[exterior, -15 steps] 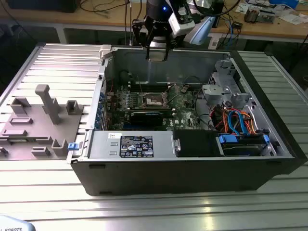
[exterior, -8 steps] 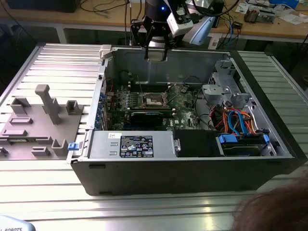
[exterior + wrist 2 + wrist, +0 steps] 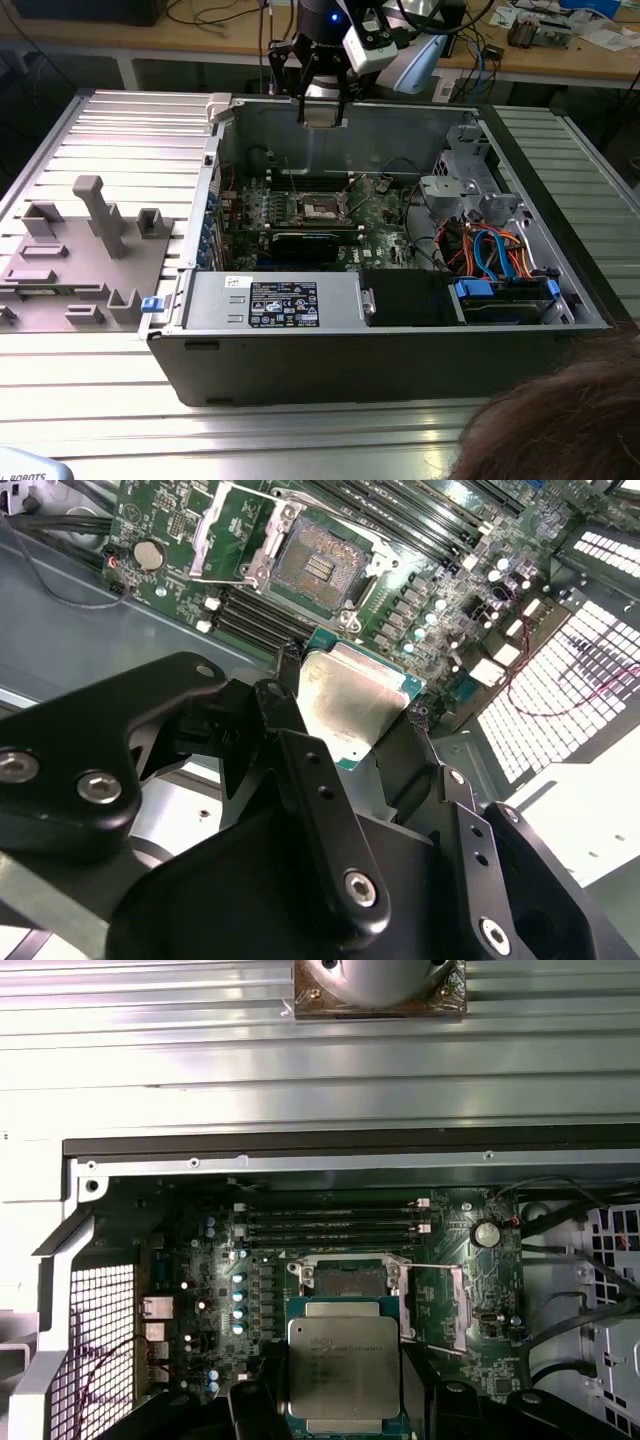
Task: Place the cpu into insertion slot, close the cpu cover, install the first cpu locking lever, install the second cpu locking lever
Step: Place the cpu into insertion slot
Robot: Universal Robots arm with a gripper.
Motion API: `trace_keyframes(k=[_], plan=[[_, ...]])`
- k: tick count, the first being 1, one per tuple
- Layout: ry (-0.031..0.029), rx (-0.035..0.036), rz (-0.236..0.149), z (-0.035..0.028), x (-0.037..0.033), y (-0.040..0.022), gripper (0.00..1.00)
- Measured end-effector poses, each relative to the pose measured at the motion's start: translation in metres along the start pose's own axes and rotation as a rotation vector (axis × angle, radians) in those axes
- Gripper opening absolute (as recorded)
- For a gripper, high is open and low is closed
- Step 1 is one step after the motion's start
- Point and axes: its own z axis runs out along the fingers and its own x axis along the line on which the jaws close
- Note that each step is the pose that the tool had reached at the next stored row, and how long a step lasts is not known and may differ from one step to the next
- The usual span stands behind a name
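My gripper (image 3: 322, 104) hangs above the inside of the open computer case, shut on the cpu (image 3: 322, 113). In both wrist views the cpu (image 3: 355, 705) (image 3: 345, 1365) is a flat square chip with a silver-grey top and a green rim, held at its edges between the black fingers (image 3: 290, 715). The insertion slot (image 3: 315, 568) (image 3: 350, 1280) (image 3: 322, 208) lies bare below on the green board, with a dark centre and a silvery rim. The cpu cover (image 3: 232, 532) (image 3: 442, 1305) stands swung open beside the slot. The cpu is well above the slot, not touching it.
Narrow memory slots (image 3: 330, 1222) run beside the socket, and a long black expansion card (image 3: 300, 243) lies in front of it. The case (image 3: 350, 350) holds a labelled power supply (image 3: 280, 300) and a drive cage with blue and orange cables (image 3: 495, 250). Grey fixtures (image 3: 90, 250) stand at the exterior view's left. A person's hair (image 3: 570, 420) shows at the lower right.
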Motion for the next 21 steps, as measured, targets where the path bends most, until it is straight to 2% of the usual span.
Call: trace_keyframes(k=[21], plan=[[0.0000,0.0000,0.000,0.0015,0.0086,-0.0004,0.54]])
